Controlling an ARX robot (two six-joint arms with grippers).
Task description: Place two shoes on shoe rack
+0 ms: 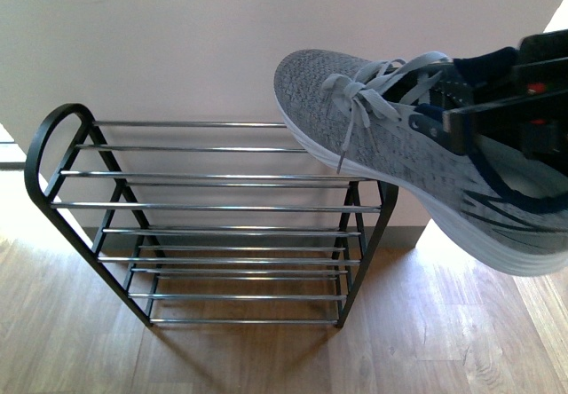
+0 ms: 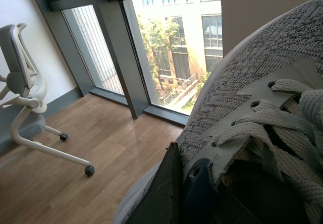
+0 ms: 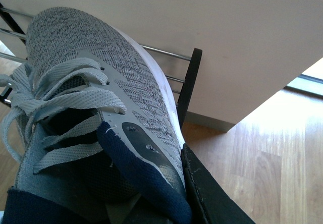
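A grey knit sneaker with pale laces, navy lining and a thick white sole hangs tilted, its toe over the right end of the shoe rack's top tier. The right jaws clamp its collar, one finger outside and one within. The left jaws grip a second sneaker the same way. The rack stands on a wooden floor against a pale wall; elsewhere are a tall window and an office chair

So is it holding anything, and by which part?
Yes: the right gripper pinches a sneaker by its collar edge; the left gripper seems to hold a second sneaker the same way.
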